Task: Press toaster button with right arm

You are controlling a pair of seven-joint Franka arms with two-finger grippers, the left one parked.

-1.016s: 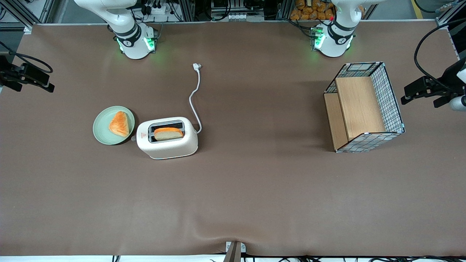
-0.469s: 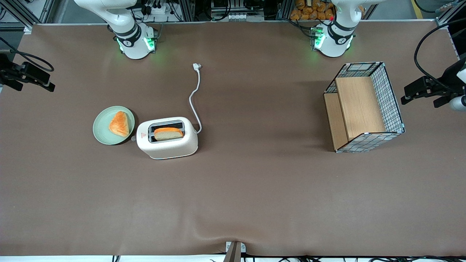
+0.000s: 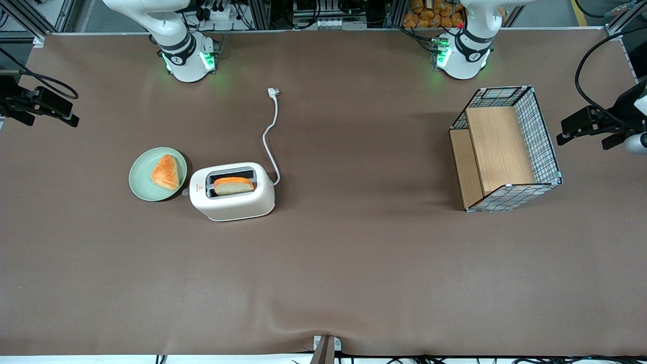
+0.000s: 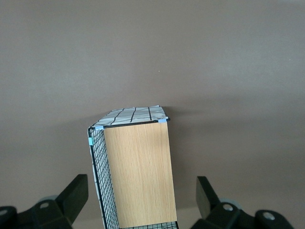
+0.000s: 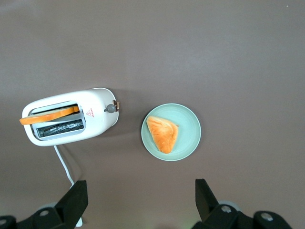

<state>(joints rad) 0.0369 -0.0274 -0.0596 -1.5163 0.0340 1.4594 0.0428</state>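
Observation:
The cream-white toaster [image 3: 232, 198] [image 5: 97, 117] stands on the brown table with a bread slice [image 3: 233, 185] in one slot. The small grey toaster button [image 3: 185, 192] [image 5: 110, 108] juts from its narrow end, facing the green plate [image 3: 143, 190]. The right arm's gripper [image 3: 50, 107] [image 5: 141, 191] hangs high at the working arm's end of the table, well away from the toaster. It is open, its black fingers [image 5: 76, 195] wide apart with nothing between them, looking down on toaster and plate.
A pastry wedge [image 3: 166, 172] lies on the plate [image 5: 190, 136] beside the button. The white cord [image 3: 273, 131] runs from the toaster toward the arm bases. A wire-and-wood basket [image 3: 543, 139] sits toward the parked arm's end.
The gripper has drifted slightly farther from the front camera and a little toward the table's middle. The toaster, plate and cord have not moved.

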